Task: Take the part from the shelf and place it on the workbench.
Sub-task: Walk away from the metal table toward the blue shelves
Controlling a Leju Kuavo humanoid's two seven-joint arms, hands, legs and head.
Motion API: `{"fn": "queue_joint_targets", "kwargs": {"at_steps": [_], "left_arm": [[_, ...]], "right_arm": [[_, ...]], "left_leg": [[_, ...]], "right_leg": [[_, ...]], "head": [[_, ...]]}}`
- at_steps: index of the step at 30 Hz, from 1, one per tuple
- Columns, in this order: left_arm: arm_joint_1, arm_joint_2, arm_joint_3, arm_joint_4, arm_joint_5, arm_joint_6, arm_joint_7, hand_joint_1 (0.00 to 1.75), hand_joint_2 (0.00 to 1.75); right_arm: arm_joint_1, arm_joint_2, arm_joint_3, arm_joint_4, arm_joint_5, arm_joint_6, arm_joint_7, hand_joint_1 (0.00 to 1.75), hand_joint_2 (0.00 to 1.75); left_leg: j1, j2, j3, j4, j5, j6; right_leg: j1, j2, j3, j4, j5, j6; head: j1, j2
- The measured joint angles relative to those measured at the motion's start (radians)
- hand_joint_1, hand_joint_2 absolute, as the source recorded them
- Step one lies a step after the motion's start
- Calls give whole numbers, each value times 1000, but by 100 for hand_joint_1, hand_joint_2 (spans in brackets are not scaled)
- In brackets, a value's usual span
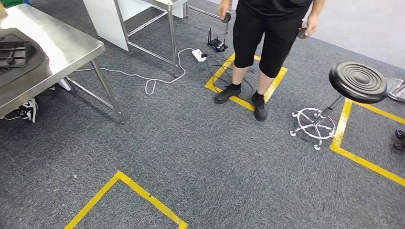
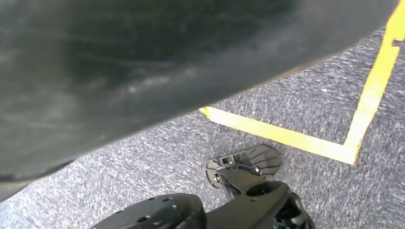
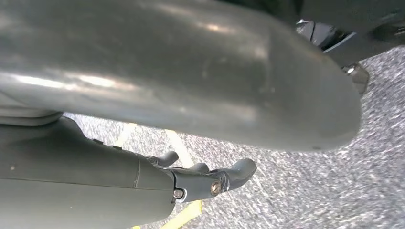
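Hanging right hand (image 3: 188, 183) — fingers (image 3: 241, 169) loosely apart, holding nothing | black slatted part (image 1: 14, 52) on workbench (image 1: 67, 45)

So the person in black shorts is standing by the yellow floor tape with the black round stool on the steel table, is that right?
Not quite: the head view shows the stool standing on the grey carpet, well apart from the steel table. The person does stand by the yellow tape.

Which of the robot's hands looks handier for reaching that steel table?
Left, tentatively: the steel table stands on the robot's left side in the head view. The right hand hangs empty above the carpet, fingers apart.
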Motion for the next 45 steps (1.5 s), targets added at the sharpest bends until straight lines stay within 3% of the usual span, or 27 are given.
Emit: {"fn": "queue_joint_targets", "kwargs": {"at_steps": [1,3,4,6,8,9,10,12,14,17,19,21,23,25,27,28,29,31,32,34,36,37,39,41,42,43,45], "left_arm": [[0,0,0,0,0,0,0,0,0],[0,0,0,0,1,0,-2,0,0],[0,1,0,0,1,0,-3,0,0],[-2,0,0,0,3,0,-7,0,0],[-4,-1,0,0,6,0,-15,0,0],[-4,-1,0,0,8,-1,-19,0,0],[-3,-1,0,0,10,-1,-22,0,0],[-2,0,0,0,11,-2,-25,0,0],[0,0,0,0,11,-1,-26,0,0],[0,0,1,0,12,-1,-27,0,0],[-1,0,1,0,12,0,-29,0,0],[-4,0,1,0,12,0,-29,0,0],[-5,0,1,0,12,1,-30,0,0],[-5,0,1,0,12,1,-31,0,0],[-4,0,1,0,12,2,-31,0,0],[-4,0,1,0,12,2,-31,0,0],[-4,-1,1,0,12,2,-31,0,0],[-4,-2,1,0,12,2,-30,0,0],[-4,-2,1,0,12,2,-30,0,0],[-4,-2,1,-1,11,3,-28,0,0],[-5,-2,1,-1,11,4,-28,0,0],[-6,-3,1,-1,10,4,-27,0,0],[-7,-5,1,-1,10,4,-28,0,0],[-5,-4,1,0,10,5,-28,0,0],[-4,-4,1,0,10,5,-27,0,0],[-2,-5,1,0,9,5,-27,0,0],[-1,-5,1,0,9,5,-27,0,0]], "right_arm": [[-1,0,0,0,0,0,0,0,0],[-6,0,0,0,0,0,1,0,0],[-7,1,0,0,0,0,3,0,0],[-5,1,0,0,0,0,7,0,0],[-3,0,0,0,0,0,11,0,0],[-2,1,0,0,0,0,11,0,0],[-3,1,0,0,0,0,12,0,0],[-3,3,0,0,0,0,12,0,0],[-2,3,0,0,0,0,11,0,0],[-2,3,0,0,0,0,10,0,0],[-3,3,0,0,0,0,9,0,0],[0,3,0,0,0,0,9,0,0],[3,3,0,0,0,0,9,0,0],[0,3,0,0,0,0,9,0,0],[-3,3,0,0,0,0,9,0,0],[-2,3,0,0,0,1,9,0,0],[-1,3,0,0,1,1,9,0,0],[-1,2,0,0,2,1,9,0,0],[-4,2,0,0,3,1,9,0,0],[-8,2,0,0,4,2,9,0,0],[-8,2,0,0,4,2,9,0,0],[-7,2,0,0,4,2,8,0,0],[-5,1,0,0,5,2,8,0,0],[-6,2,0,0,5,2,8,0,0],[-6,2,0,0,5,2,7,0,0],[-6,2,0,0,5,2,7,0,0],[-4,2,0,0,5,2,7,0,0]], "left_leg": [[-3,10,2,0,-2,-4],[-8,29,9,0,-9,-18],[-11,39,15,-3,-11,-25],[-8,51,29,-9,-15,-39],[-4,15,23,23,-44,-48],[-3,-15,3,70,-73,-49],[-3,-40,-27,136,-109,-48],[-5,-58,-91,258,-153,-47],[-4,-62,-101,255,-119,-45],[2,-109,-30,68,-13,-40],[0,-133,-10,14,2,-35],[-5,-114,-8,8,4,-23],[-4,-93,-5,0,10,-7],[-4,-69,-3,-4,11,3],[-6,-41,-3,-4,9,6],[-7,-27,-3,-4,7,6],[-7,-15,-2,-4,6,5],[-7,7,2,-4,2,0],[-10,17,6,-4,-2,-6],[-16,37,16,-5,-9,-20],[-16,57,30,-12,-14,-33],[-13,53,35,-10,-20,-39],[-9,11,21,42,-59,-46],[-9,-41,-37,170,-128,-45],[-9,-52,-71,234,-152,-44],[-10,-57,-95,273,-159,-43],[-8,-63,-90,236,-109,-40]], "right_leg": [[1,-26,41,-74,24,4],[6,-62,92,-165,54,-2],[10,-64,94,-173,60,-10],[7,-41,93,-177,68,-27],[-1,-18,102,-183,75,-42],[-5,-7,107,-185,77,-48],[-2,5,107,-185,78,-53],[3,33,108,-185,77,-58],[5,65,111,-183,76,-60],[7,108,112,-176,71,-54],[9,128,104,-172,69,-43],[5,140,93,-173,70,-31],[6,101,71,-143,55,-26],[7,44,17,-38,6,-30],[4,27,-51,89,-40,-28],[2,24,-65,114,-45,-22],[0,20,-58,98,-34,-13],[-3,-12,16,-38,14,4],[-1,-38,52,-105,37,7],[5,-67,89,-171,62,-4],[8,-47,89,-173,71,-22],[5,-34,92,-176,74,-29],[-4,-10,101,-181,78,-42],[-4,13,103,-182,79,-53],[-2,27,103,-181,79,-56],[0,43,104,-181,79,-57],[2,75,107,-180,78,-57]], "head": [[0,0],[-1,0],[-2,0],[-5,0],[-10,0],[-13,0],[-15,0],[-16,0],[-16,0],[-17,0],[-17,0],[-18,0],[-16,0],[-13,0],[-12,0],[-11,0],[-11,0],[-10,0],[-9,0],[-10,0],[-12,0],[-13,0],[-19,0],[-24,0],[-24,0],[-24,0],[-25,0]]}}
